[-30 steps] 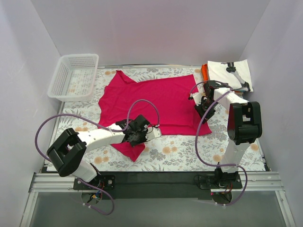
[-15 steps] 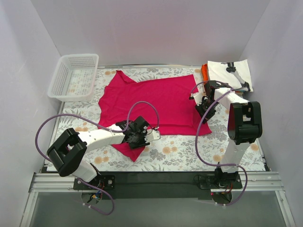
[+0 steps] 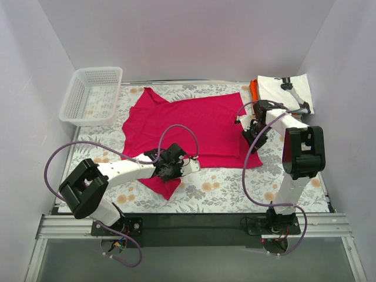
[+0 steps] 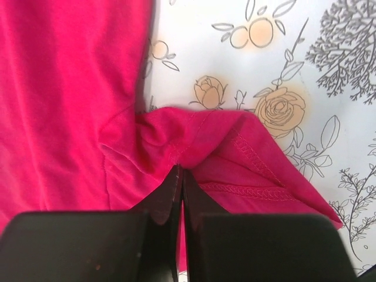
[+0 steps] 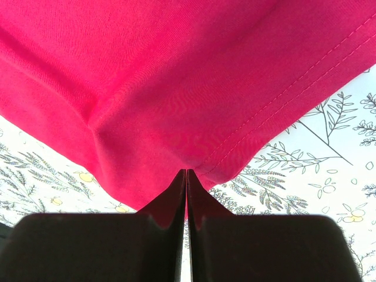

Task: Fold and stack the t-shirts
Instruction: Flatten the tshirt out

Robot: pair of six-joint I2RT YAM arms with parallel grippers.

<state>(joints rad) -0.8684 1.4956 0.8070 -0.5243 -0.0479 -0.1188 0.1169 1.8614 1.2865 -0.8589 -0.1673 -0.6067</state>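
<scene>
Left gripper (image 4: 179, 171) has snapped closed on the crimson t-shirt (image 4: 64, 94).

No words, numbers or brand marks can be read anywhere. The black print on the white t-shirt (image 3: 275, 89) at the far right is too small to make out, and the tablecloth (image 3: 235, 191) carries only drawn flowers and leaves
</scene>
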